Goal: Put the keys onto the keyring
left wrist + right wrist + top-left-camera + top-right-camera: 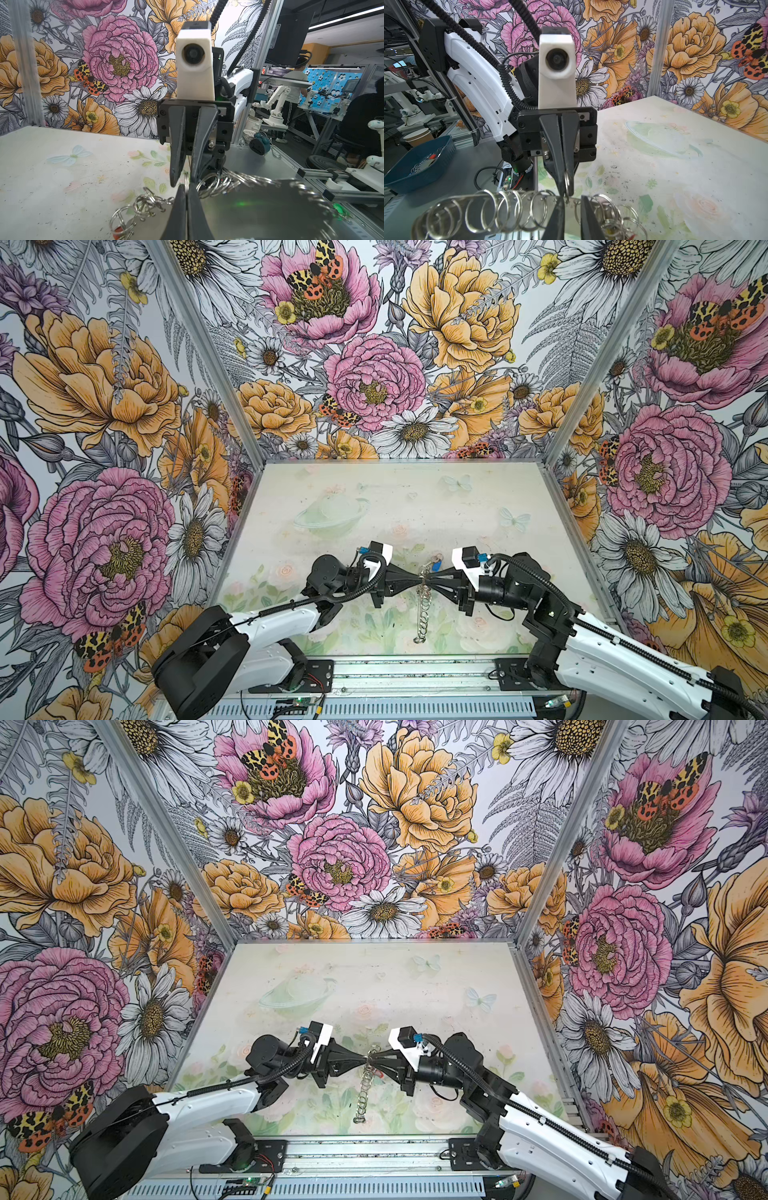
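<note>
Your left gripper [417, 581] is pinching fully closed on a loop of the keyring [422, 614], which is hanging edge-on toward 6 o'clock, keys [435, 560] at its 12 o'clock end. Your right gripper [430, 578] is sitting slightly parted around a loop; whether it is gripping, I cannot tell.

We see the left gripper [186, 188] with its two dark fingers pressed together, and a small silver ring [187, 178] standing edge-on out of their tips. Facing us, the right gripper [185, 181] points down with its jaws a little apart, one finger on either side of that ring. The keyring [259, 209] spreads flat and grey below them, with wire loops [216, 184] crowding its rim. A red key tag [118, 230], blurred, seems to hang from those loops above the table [52, 187].
</note>
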You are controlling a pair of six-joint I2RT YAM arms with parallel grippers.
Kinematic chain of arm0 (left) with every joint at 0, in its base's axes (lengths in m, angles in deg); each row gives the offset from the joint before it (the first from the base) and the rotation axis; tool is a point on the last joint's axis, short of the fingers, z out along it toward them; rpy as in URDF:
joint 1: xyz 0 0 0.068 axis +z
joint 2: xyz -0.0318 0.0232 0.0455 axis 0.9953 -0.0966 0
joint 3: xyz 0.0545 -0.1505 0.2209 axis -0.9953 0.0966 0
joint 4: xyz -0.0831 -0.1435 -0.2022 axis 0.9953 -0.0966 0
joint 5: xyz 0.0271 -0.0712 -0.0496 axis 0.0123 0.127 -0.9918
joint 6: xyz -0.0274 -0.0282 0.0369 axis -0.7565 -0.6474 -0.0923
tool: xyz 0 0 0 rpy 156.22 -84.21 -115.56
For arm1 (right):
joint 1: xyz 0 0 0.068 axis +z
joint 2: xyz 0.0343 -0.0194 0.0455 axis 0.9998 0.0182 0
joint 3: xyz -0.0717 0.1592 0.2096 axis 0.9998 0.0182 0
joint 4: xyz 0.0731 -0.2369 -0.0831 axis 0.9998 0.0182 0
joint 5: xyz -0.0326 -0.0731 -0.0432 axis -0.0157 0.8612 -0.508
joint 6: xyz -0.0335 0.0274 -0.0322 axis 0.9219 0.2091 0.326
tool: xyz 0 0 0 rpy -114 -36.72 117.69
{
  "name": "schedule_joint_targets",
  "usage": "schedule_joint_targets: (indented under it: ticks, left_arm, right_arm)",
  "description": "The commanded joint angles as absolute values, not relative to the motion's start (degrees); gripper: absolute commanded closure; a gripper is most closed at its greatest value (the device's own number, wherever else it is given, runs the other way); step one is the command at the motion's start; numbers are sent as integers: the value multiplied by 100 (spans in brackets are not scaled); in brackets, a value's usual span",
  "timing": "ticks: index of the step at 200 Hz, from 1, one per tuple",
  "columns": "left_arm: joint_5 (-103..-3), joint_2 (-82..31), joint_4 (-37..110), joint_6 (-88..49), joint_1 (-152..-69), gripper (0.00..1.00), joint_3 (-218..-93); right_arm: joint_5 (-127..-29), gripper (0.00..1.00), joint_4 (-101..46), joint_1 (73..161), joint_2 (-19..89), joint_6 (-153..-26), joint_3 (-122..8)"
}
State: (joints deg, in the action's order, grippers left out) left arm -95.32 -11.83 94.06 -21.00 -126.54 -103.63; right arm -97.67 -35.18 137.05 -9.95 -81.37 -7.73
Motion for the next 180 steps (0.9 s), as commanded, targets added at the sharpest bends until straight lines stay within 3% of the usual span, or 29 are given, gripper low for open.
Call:
schedule_joint_targets:
  ticks: [1,30,75,106,155,167,180]
  left_arm:
    - [-9717,-1283,10103,-2314,-12620,100,-10396]
    - [-9741,-1416,10303,-2385,-12643,100,-10423]
    - [-9759,-1423,10056,-2228,-12691,100,-10449]
    - [-9646,-1098,9119,-1734,-12671,100,-10458]
    - [-8751,237,5779,-307,-12354,59,-10730]
    - [-8532,443,5577,-153,-12348,52,-10731]
    - [-8479,481,5362,4,-12322,52,-10801]
  right_arm:
    - [-9885,83,-3733,13747,-883,-8227,-839]
    - [-9905,86,-3707,13774,-802,-8244,-839]
    - [-9752,98,-3486,13783,-737,-8220,-1010]
    - [-9223,100,-2521,13781,-585,-8017,-1482]
    - [-9096,100,-333,13743,197,-7538,-2775]
    - [-9015,100,155,13747,417,-7352,-3098]
    - [-8925,100,618,13747,552,-7165,-3408]
